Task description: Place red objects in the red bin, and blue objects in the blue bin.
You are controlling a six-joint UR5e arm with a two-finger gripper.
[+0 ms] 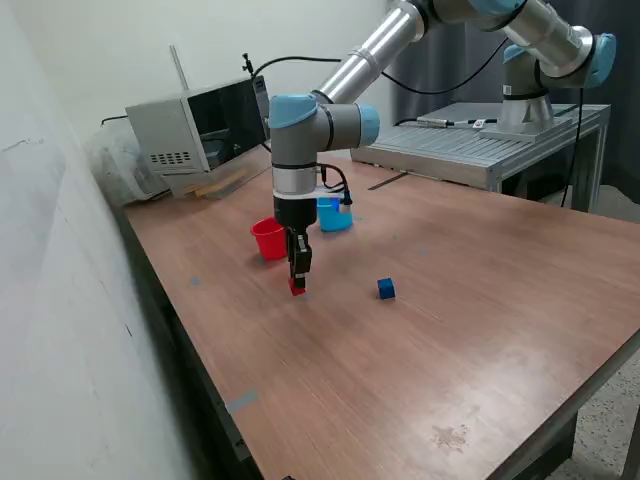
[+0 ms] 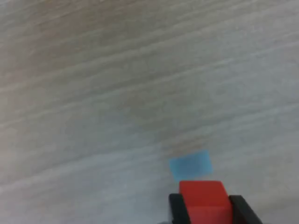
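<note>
Gripper point(image 1: 298, 282) down at the table point(image 1: 480, 300), fingers point(image 2: 176, 210) set on either side of a red cube point(image 2: 204, 203) and apparently clamped on it, cube at or just above the wood beside a pale blue tape patch point(image 2: 190, 165). In the exterior view, same cube seen as a red speck at the fingertips, just in front of the red cup point(image 1: 268, 239) and near it. Blue cup point(image 1: 334, 215) behind the arm, partly hidden, close to the red cup on the exterior view's right. One blue cube point(image 1: 386, 288) loose on the table, apart from the gripper toward the exterior view's right, not yet binned. No other cubes in sight on the wood; insides of both cups not visible, so impossible to say whether anything sits in them already. Judged progress: red cube in hand, at the pick-up stage, not yet over the red cup. Left to do, at the least: lift, short carry to the red cup, release; then blue cube to the blue cup. Short distance, but cup rim tall against the cube, so enough height needed before crossing.
</note>
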